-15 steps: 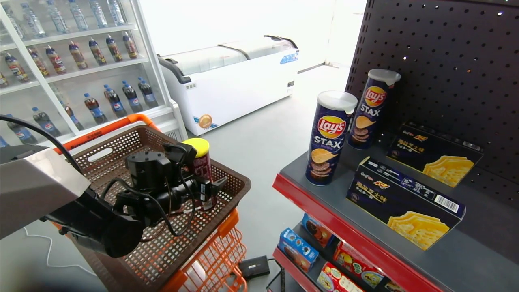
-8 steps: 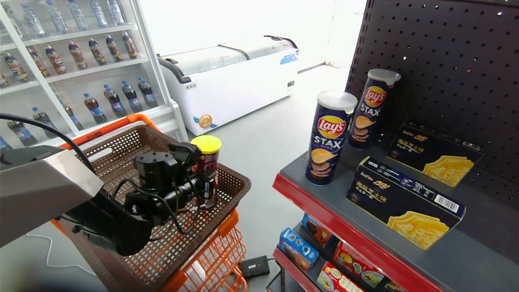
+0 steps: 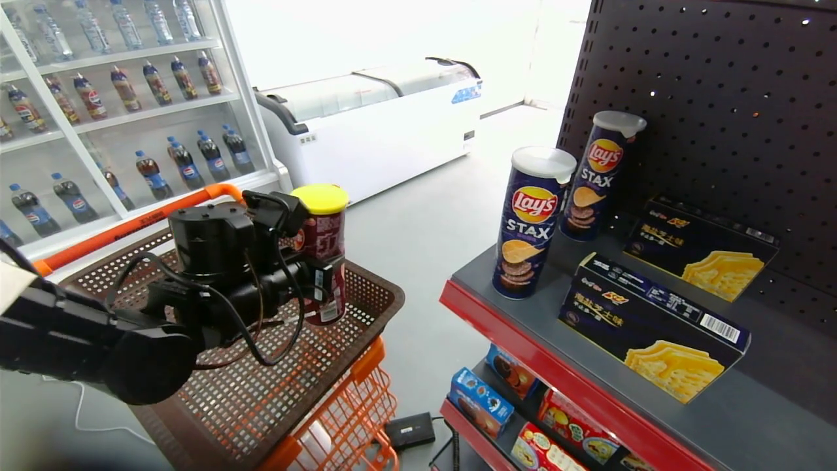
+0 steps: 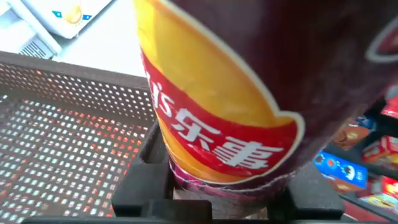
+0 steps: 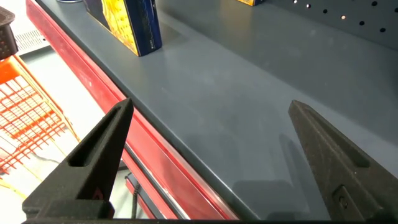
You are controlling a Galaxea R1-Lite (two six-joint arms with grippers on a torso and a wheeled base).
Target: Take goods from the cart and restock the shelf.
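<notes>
One maroon can [image 3: 325, 239] with a yellow plastic lid stands upright in the left gripper [image 3: 322, 278]. The gripper's black fingers clamp the lower half of the can from both sides. The can hangs above the mesh floor of the brown perforated basket [image 3: 369, 291] on the cart, close to the corner nearest the shelf [image 3: 758, 405], with open air around the lid. An orange tubular handle [image 3: 163, 208] borders the far rim of the basket. A strip of grey floor separates the basket from the shelf's red front edge [image 3: 523, 347].

The right gripper [image 5: 211, 109] hovers over the smooth grey shelf top just behind that edge, jaws spread wide and holding nothing. Farther along the shelf sit two flat dark boxes [image 3: 654, 327] and two tall blue cylinders [image 3: 533, 222] with white lids. Both cylinders stand upright before a black perforated back panel [image 3: 719, 98].
</notes>
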